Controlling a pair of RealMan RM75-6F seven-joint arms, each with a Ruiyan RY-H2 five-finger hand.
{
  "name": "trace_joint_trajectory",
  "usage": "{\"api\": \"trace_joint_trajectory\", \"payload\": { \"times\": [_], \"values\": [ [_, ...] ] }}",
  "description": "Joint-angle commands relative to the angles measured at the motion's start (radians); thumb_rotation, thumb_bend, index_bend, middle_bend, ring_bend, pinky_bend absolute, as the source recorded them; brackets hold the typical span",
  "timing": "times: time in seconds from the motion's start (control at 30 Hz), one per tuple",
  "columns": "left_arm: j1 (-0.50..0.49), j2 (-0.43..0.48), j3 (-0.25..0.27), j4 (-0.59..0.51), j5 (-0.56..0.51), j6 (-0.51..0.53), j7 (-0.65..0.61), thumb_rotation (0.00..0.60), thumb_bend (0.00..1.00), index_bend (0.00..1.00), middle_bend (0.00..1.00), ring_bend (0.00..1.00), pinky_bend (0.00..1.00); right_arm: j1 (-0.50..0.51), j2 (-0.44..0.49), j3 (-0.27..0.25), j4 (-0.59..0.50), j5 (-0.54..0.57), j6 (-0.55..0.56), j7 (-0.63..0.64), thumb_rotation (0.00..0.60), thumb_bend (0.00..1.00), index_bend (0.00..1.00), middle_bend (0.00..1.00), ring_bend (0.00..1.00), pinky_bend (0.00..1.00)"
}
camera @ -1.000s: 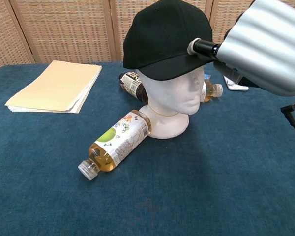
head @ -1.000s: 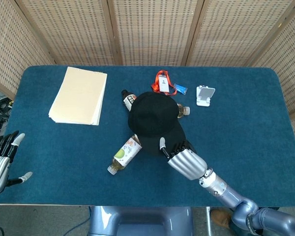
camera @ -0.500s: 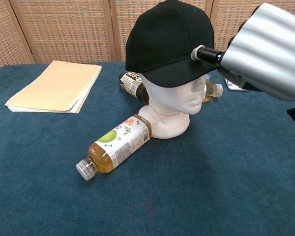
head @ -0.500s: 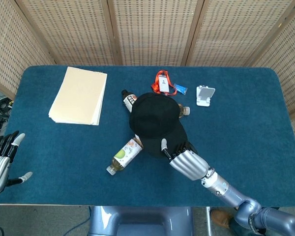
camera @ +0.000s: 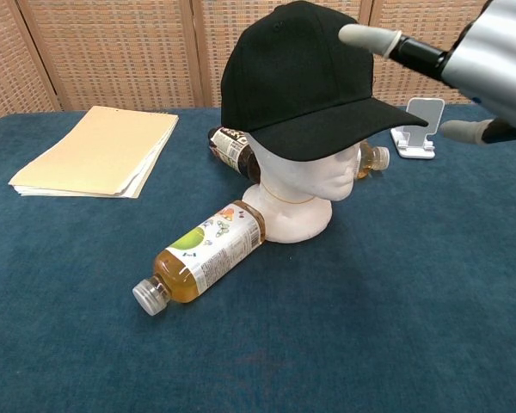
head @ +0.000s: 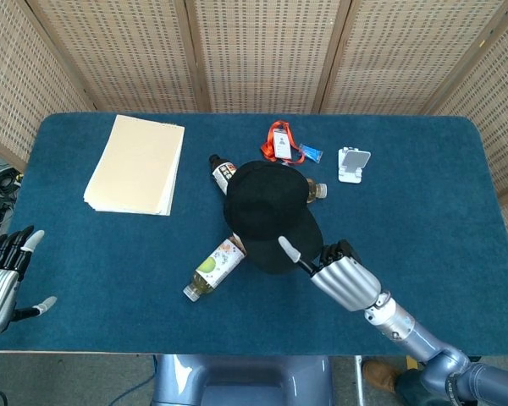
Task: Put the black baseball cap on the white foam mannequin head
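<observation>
The black fabric baseball cap (camera: 297,73) sits on the white foam mannequin head (camera: 305,176), brim forward. The right hand (head: 345,279) hovers just off the brim, fingers (camera: 370,37) apart, holding nothing. Placement looks done; next, that hand should withdraw clear. The left hand (head: 0,279) idles open beside the blue surface (head: 423,203).

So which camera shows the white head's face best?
The chest view: the white head shows its nose, chin and base from the side, under the black cap. From the head view above, the cap covers it completely.
</observation>
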State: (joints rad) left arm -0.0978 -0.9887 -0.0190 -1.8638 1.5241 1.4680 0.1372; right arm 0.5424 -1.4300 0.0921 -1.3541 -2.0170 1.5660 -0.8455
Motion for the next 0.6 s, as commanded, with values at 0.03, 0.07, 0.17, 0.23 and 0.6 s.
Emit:
{"api": "trace_joint_trajectory", "payload": {
  "times": [0.03,0.07,0.17,0.23,0.6],
  "values": [
    [0.001,0.001,0.0,-0.001,0.003,0.003,-0.001,0.6,0.0,0.0,0.0,0.0,0.0,-0.034,0.051,-0.002,-0.015,-0.003,0.052,0.031,0.6,0.28,0.0,0.98,1.0,1.0],
    [0.002,0.001,0.0,-0.002,0.004,0.004,-0.001,0.6,0.0,0.0,0.0,0.0,0.0,-0.042,0.063,-0.001,-0.015,-0.002,0.067,0.042,0.6,0.28,0.0,0.97,1.0,1.0],
    [0.004,0.003,0.0,-0.003,0.007,0.01,-0.004,0.6,0.0,0.0,0.0,0.0,0.0,-0.08,0.114,-0.001,0.004,0.009,0.14,0.113,0.6,0.28,0.0,0.95,1.0,1.0],
    [0.006,0.005,0.001,-0.004,0.01,0.014,-0.006,0.6,0.0,0.0,0.0,0.0,0.0,-0.106,0.14,0.005,0.031,0.028,0.189,0.171,0.6,0.28,0.0,0.92,1.0,1.0],
    [0.023,0.009,0.006,-0.002,0.049,0.056,-0.02,0.6,0.0,0.0,0.0,0.0,0.0,-0.34,0.25,-0.028,-0.021,0.456,0.126,0.643,0.6,0.0,0.0,0.02,0.01,0.01]
  ]
}}
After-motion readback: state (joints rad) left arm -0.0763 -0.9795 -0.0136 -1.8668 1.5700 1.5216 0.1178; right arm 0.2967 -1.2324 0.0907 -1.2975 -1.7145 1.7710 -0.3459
